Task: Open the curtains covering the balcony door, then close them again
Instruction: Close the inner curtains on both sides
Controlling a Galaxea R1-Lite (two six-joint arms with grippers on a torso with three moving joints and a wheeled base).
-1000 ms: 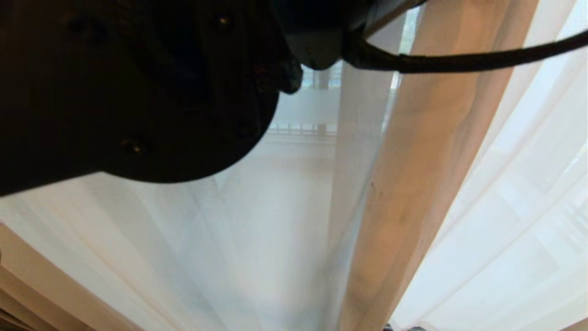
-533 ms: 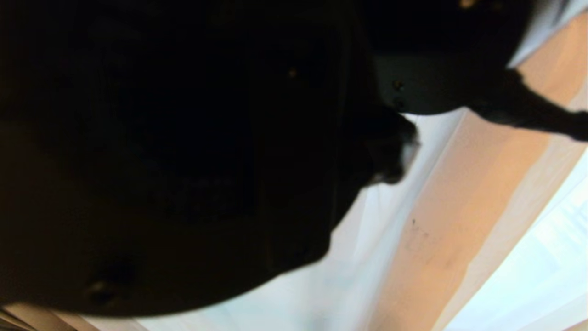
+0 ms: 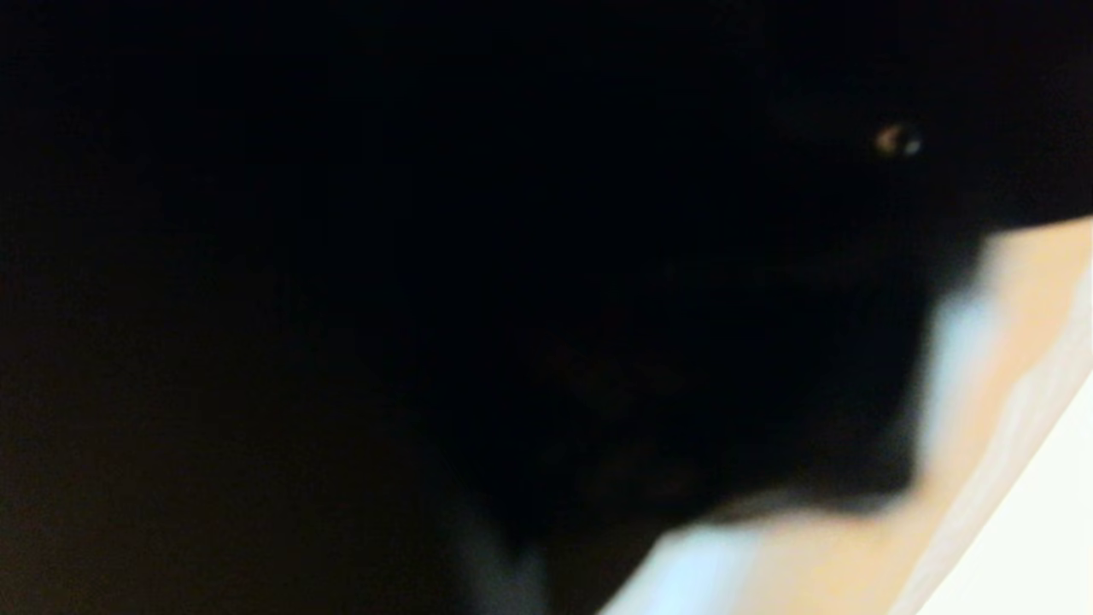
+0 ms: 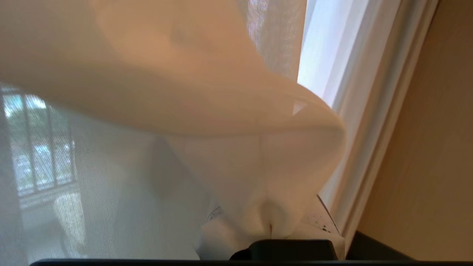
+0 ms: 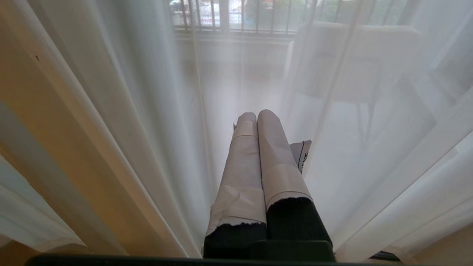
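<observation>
No legible writing is visible. The left gripper [image 4: 271, 225] is closed on a bunched fold of the curtains [image 4: 207, 99], which drape over its fingers beside the wall [image 4: 436, 155]. The right gripper [image 5: 258, 122] is closed, empty, its taped fingers [image 5: 275, 159] pressed together against the sheer fabric. Compared with one second ago, the dark left arm [image 3: 427, 256] now blocks nearly the entire head view.

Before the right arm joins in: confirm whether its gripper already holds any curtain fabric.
No. The right gripper has its taped fingers pressed together bare, with the sheer curtains hanging beyond them.
</observation>
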